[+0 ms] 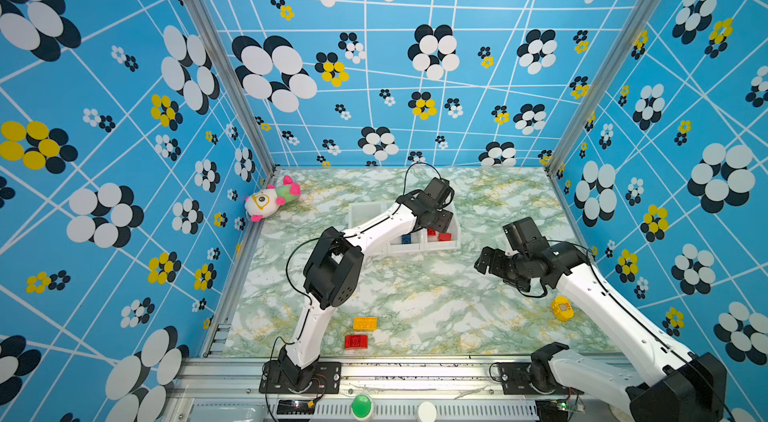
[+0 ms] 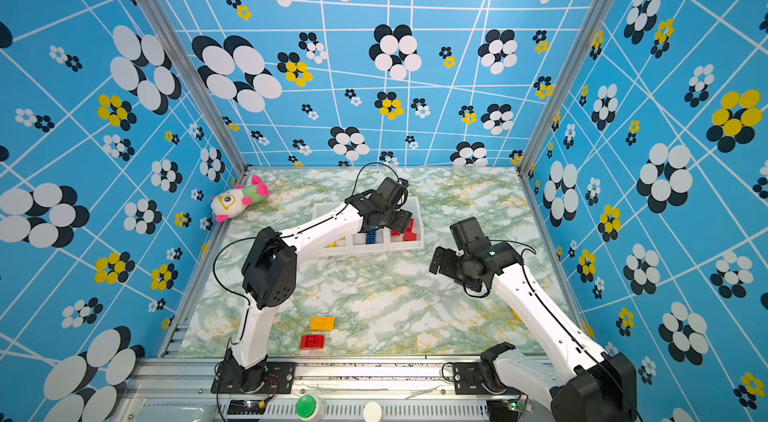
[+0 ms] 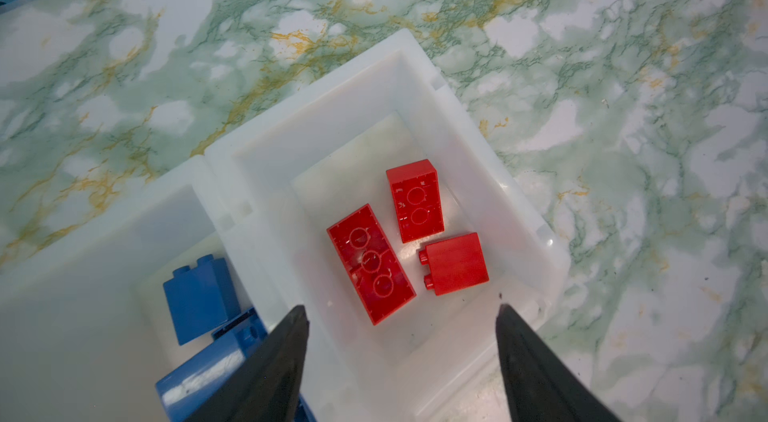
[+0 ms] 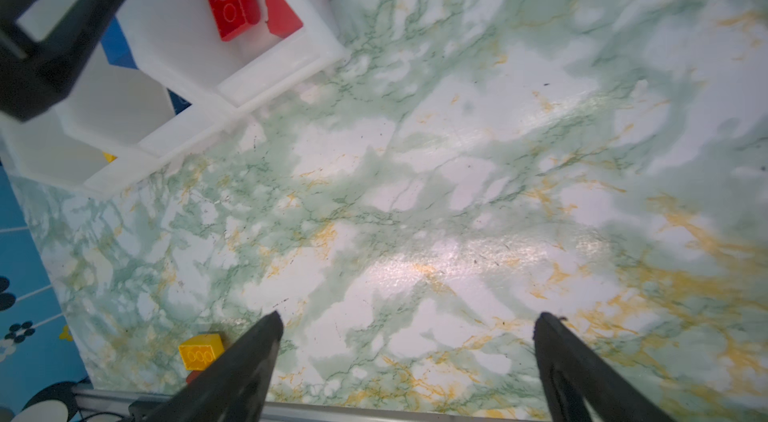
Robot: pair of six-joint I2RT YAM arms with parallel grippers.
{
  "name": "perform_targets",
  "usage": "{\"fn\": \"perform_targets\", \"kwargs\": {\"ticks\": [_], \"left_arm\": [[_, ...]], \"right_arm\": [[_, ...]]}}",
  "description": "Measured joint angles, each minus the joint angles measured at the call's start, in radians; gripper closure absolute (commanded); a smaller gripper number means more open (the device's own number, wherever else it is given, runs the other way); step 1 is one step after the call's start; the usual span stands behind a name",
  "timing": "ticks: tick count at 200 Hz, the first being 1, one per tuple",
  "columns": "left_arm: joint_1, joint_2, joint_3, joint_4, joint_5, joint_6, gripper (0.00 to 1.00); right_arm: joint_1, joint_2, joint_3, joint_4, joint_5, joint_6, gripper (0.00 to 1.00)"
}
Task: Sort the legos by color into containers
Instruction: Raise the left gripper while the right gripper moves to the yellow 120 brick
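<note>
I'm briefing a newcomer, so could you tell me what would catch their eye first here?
The loud blue flower-patterned walls dominate. The left gripper hangs open over the right-end bin holding three red bricks. A plush toy sits in the far left corner, and a yellow brick and a red brick lie loose near the front edge.

I count three joined bins (image 1: 407, 249), four red bricks (image 3: 370, 262) (three binned, one loose), at least two blue bricks (image 3: 199, 299), one loose yellow brick (image 1: 365, 322), one round yellow piece (image 1: 562, 308) and one plush toy (image 1: 266, 202).
</note>
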Motion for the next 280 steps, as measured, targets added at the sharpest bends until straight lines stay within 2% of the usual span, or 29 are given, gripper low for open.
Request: {"fn": "perform_targets", "kwargs": {"ticks": [58, 111, 164, 204, 252, 280], "left_arm": [[0.003, -0.189, -0.184, 0.055, 0.032, -0.051, 0.17], [0.012, -0.308, -0.305, 0.054, 0.048, -0.092, 0.15], [0.014, -0.386, -0.354, 0.022, 0.048, -0.113, 0.15], [0.021, -0.412, -0.354, -0.010, 0.047, -0.121, 0.14], [0.023, -0.414, -0.354, -0.040, 0.047, -0.121, 0.13], [0.025, -0.414, -0.354, -0.045, 0.048, -0.125, 0.13]], "right_arm": [[-0.199, -0.015, -0.043, -0.090, 0.093, 0.047, 0.01], [-0.492, -0.045, -0.101, -0.131, 0.148, 0.066, 0.01], [-0.746, 0.003, -0.113, -0.087, 0.159, -0.041, 0.01], [-0.830, 0.066, -0.124, -0.039, 0.148, -0.068, 0.01], [-0.949, 0.079, -0.182, 0.001, 0.105, -0.034, 0.01], [-0.972, 0.079, -0.224, 0.041, 0.080, 0.002, 0.01]]}}
